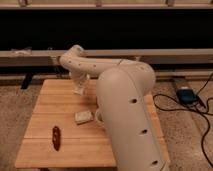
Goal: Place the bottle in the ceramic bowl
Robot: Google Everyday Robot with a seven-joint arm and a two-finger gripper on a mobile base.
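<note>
Smooth white arm (122,105) over a wooden table (45,100).
Gripper (78,90) low at table's rear; jaw state cannot be told. Nearby: pale block (83,117), dark reddish oblong (56,137).

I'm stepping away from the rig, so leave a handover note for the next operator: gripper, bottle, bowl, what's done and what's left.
Gripper: down over the far left part of the wooden table, at the end of the white arm.
Bottle and ceramic bowl: neither visible; the arm blocks the table's middle and right.
Also there: pale block, dark red object near the front left.
Done: cannot confirm.
Left: locate bottle and bowl, verify placement.
</note>
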